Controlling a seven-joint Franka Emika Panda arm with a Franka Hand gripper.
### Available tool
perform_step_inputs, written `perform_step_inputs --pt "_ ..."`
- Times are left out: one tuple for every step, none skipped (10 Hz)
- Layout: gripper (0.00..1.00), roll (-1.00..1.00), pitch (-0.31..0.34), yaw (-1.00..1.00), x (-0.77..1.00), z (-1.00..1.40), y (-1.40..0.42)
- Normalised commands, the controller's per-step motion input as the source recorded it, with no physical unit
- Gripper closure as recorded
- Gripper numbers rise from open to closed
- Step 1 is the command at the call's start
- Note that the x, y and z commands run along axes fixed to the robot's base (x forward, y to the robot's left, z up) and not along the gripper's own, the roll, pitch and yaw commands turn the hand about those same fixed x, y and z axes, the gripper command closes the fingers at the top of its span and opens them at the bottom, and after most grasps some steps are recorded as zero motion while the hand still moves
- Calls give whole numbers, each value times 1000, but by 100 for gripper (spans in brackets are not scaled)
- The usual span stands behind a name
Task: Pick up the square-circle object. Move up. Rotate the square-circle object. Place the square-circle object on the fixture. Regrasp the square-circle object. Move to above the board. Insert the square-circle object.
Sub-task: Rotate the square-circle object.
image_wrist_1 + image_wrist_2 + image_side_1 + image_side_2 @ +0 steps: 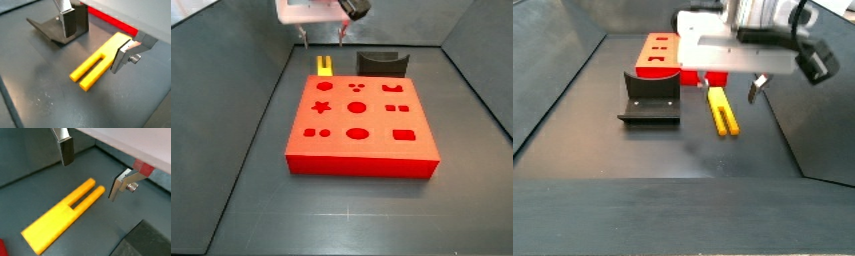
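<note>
— So, where is the gripper (90, 170)?

— Low over the dark floor, with its two silver fingers spread wide and nothing pinched between them. In both wrist views one finger (65, 15) hangs apart from the other finger (125, 55), and the square-circle object (100, 61) lies flat on the floor in the space beneath them, not gripped.

— What does the piece look like?

— A narrow yellow-orange bar, solid at one end and split by a slot into two prongs at the other. In a wrist view the solid end sits just beside one finger plate; whether they touch I cannot tell.

— And around it?

— In a side view the peg (723, 109) lies just beside the fixture (651, 97), a dark bracket on a base plate. The red board (358, 125), with darker cut-outs such as a star, circles and squares, lies close to both.
</note>
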Motion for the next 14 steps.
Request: perform_step_inputs --pt "0 56 80 -28 -26 1000 16" --pt "0 69 81 -26 -33 816 16" --pt "0 75 80 -21 -31 672 13" --pt "0 0 0 1000 0 0 0" --pt "0 1 0 1000 0 -149 -5" --pt "0 1 0 1000 14 -262 -4" --pt "0 2 -3 1000 53 -189 2" --pt "0 1 -3 1000 45 -109 -1" --pt "0 1 -3 1000 39 -62 0" --pt "0 1 -4 1000 35 -53 -1" --pt "0 1 -4 1000 36 -47 -1" --pt "0 1 -4 1000 36 -42 -1" --pt "0 1 -5 1000 35 -35 -2" --pt "0 1 -5 1000 35 -29 -2"
